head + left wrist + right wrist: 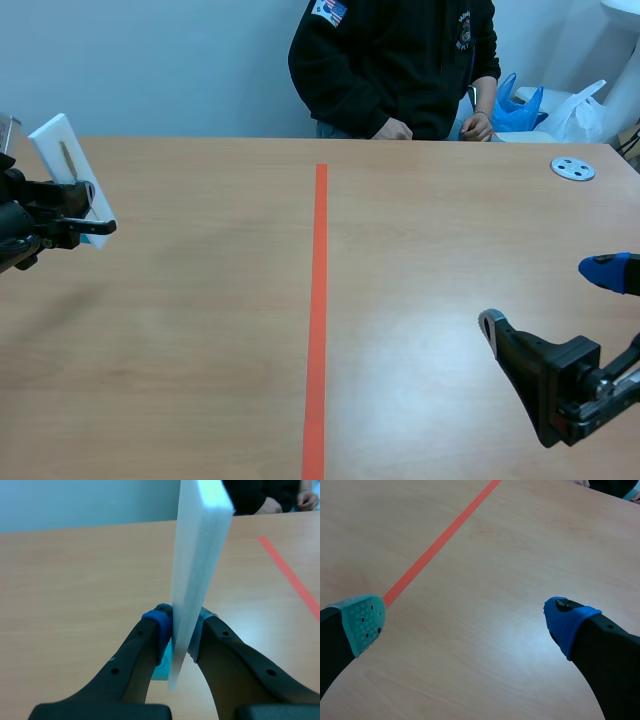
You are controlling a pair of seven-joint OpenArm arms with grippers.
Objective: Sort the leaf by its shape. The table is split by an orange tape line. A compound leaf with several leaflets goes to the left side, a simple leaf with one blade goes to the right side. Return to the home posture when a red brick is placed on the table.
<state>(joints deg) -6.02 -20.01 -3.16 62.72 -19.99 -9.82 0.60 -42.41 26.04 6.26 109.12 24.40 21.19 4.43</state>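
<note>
- R arm's right hand [545, 296] is sitting nearest, low over the worktop [200, 330], fingers wide apart, gripping nothing.
- Left hand [181, 630] is clamping the white board [200, 555] near its lower edge, pads pressing both faces.
- Board's hanging well left of the orange tape line [318, 300], on edge, long axis running upward w/ a slight tilt.
- Brownish mark [68, 158] on its face, prob. the leaf; shape too small to tell.
- Looking light, stiff, foam-like; smooth faces could slip, so gripping low near the edge seems sensible.
</note>
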